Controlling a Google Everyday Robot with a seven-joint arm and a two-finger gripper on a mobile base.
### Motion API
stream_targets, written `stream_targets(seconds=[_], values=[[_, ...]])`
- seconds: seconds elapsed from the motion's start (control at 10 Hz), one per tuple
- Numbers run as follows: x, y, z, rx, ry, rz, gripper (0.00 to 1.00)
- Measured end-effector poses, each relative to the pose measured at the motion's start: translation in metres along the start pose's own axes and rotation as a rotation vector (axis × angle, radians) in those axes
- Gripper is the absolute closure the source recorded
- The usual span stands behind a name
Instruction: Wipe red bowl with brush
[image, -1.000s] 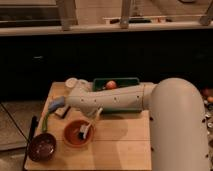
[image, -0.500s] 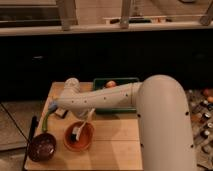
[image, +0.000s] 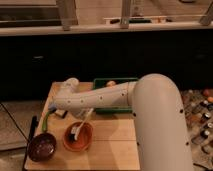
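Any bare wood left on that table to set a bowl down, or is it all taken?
Free: front-right board, between the red bowl and the arm's white body. Crowded: the left side, where the maroon bowl, green-handled tool and gripper with the brush cluster; the green bin takes the back.

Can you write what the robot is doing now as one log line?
gripper: shut, above table's left | brush: in red bowl | step: wiping

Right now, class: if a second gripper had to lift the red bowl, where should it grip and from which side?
Grip the red bowl by its near rim, coming down from above: the brush leans over the far side toward the gripper, and the maroon bowl crowds one flank.
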Motion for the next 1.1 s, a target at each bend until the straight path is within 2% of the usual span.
stream_targets(seconds=[0.2, 0.4, 0.5, 0.9, 1.1], values=[[0.023, 0.017, 0.004, 0.006, 0.01, 0.01, 1.0], [0.027, 0.022, 0.005, 0.013, 0.011, -0.005, 1.0], [0.024, 0.021, 0.005, 0.014, 0.01, -0.016, 1.0], [-0.018, -0.003, 0.0, 0.01, -0.005, -0.077, 1.0], [-0.02, 0.0, 0.0, 0.0, -0.001, -0.07, 1.0]])
